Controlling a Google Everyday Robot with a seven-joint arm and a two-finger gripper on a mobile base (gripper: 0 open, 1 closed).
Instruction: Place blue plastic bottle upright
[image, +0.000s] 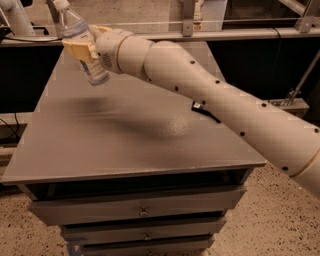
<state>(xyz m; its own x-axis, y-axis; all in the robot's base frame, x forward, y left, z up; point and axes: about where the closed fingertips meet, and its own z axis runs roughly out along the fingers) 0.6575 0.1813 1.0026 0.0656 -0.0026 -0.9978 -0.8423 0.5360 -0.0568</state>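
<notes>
Evidently mid-carry, the gripper (86, 41), fingers clamped on the tilted blue plastic bottle (96, 72), hung over the far-left corner of the bench (125, 150); next, straighten, lower, release.

We see a gray table (125, 150) with drawers (142, 210) under it. On its top lies a small dark packet (205, 112), at about 3 o'clock, partly hidden by the arm (220, 100). Up at 11 o'clock the gripper (82, 50) holds the bottle (96, 75), tilted, over the top.
</notes>
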